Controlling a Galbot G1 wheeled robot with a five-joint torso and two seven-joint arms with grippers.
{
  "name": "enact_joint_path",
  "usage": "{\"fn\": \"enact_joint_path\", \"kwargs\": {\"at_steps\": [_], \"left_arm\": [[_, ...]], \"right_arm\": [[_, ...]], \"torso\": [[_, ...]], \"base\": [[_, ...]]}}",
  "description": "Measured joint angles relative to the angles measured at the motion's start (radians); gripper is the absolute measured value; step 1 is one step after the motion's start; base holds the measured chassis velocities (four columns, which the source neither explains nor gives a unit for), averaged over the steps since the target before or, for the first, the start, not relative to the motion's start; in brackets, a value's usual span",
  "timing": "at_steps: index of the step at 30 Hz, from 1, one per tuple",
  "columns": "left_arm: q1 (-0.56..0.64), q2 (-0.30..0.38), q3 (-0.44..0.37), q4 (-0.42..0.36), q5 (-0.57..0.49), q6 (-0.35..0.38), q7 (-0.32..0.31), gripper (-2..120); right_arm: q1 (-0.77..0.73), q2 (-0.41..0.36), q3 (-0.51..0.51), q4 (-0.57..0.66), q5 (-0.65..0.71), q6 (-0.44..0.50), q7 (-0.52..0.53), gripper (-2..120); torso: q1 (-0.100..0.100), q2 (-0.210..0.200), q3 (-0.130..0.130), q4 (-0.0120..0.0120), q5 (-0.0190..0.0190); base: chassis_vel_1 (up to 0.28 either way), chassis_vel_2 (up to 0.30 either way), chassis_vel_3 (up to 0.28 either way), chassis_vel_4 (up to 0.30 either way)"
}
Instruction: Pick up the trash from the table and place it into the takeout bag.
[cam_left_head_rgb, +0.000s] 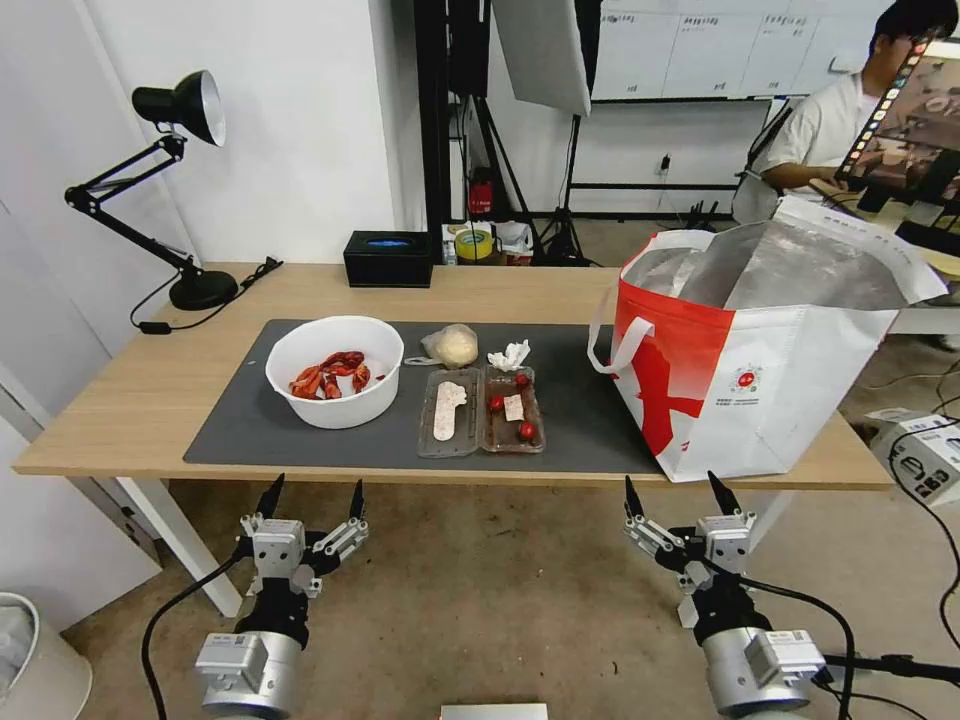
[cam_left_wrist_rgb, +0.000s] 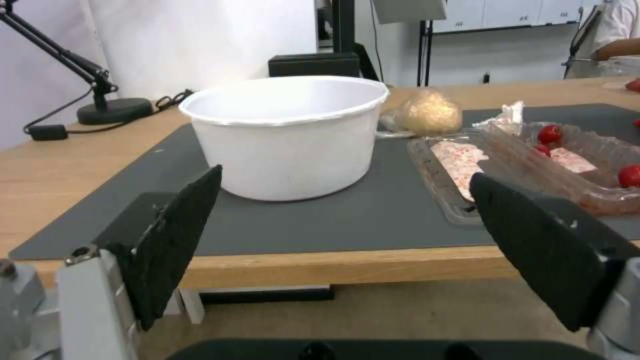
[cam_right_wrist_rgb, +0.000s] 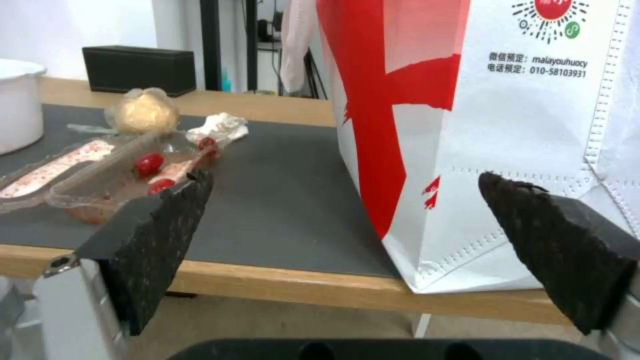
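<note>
Hovering short of the table's (cam_left_head_rgb: 120, 400) near edge, the left gripper (cam_left_head_rgb: 312, 500) and right gripper (cam_left_head_rgb: 680, 492) both hang with fingers spread, empty. All 4 trash items lie on the mat; the bowl (cam_left_head_rgb: 335, 372) sits far left, the takeout bag (cam_left_head_rgb: 760, 380) right. Starting well probably means the left gripper pinching the bowl's rim level, so shells stay in.

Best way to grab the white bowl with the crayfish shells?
Probably pinch the white bowl's near rim wall from above with the open left claw, one finger inside. It stands upright, mouth open, too wide to span; the shells lie low.
</note>
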Motion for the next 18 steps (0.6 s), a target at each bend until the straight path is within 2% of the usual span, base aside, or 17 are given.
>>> {"fn": "enact_joint_path", "kwargs": {"at_steps": [18], "left_arm": [[0.0,0.0,0.0,0.0,0.0,0.0,0.0,100]], "right_arm": [[0.0,0.0,0.0,0.0,0.0,0.0,0.0,100]], "torso": [[0.0,0.0,0.0,0.0,0.0]], "base": [[0.0,0.0,0.0,0.0]]}}
